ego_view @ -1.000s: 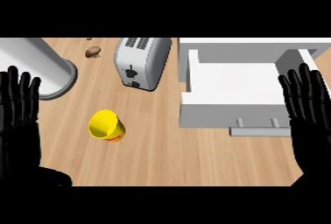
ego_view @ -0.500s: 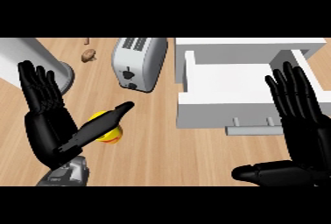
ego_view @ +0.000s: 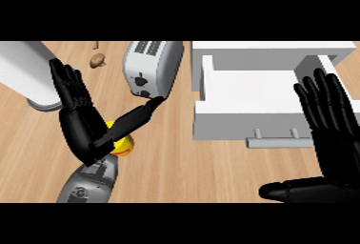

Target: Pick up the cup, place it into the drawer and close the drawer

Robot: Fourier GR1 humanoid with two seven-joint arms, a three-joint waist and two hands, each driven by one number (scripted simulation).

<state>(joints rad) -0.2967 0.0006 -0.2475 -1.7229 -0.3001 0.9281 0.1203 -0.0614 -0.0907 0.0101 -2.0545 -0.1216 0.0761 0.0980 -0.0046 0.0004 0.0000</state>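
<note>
None of the steps: judged complete; the cup had not been lifted, the drawer stood pulled out, and nothing lay inside it.
Left hand (ego_view: 83, 127): released, fingers straight and pointing up the view, thumb stretched out to the side toward the toaster; it grasped nothing.
Yellow cup (ego_view: 124, 146): lay on the wooden surface (ego_view: 183, 167) directly under the left hand's palm and thumb, mostly hidden by them; only a yellow patch with an orange edge showed just below the thumb. Whether the palm touched it could not be told.
Right hand (ego_view: 330, 128): released and holding nothing, fingers straight, thumb out to the side near the lower edge; it rested over the drawer's right end.
White drawer (ego_view: 246, 90): open, just to the left of the right hand and well to the right of the left hand; its grey handle (ego_view: 280, 138) sat on the near front face.
Toaster (ego_view: 153, 66): stood just beyond the tip of the left thumb.
Metal cylinder (ego_view: 28, 71): stood behind the left hand's fingers.
Left to do: closing the fingers round the cup, carrying it across into the drawer, then pushing the drawer shut.
</note>
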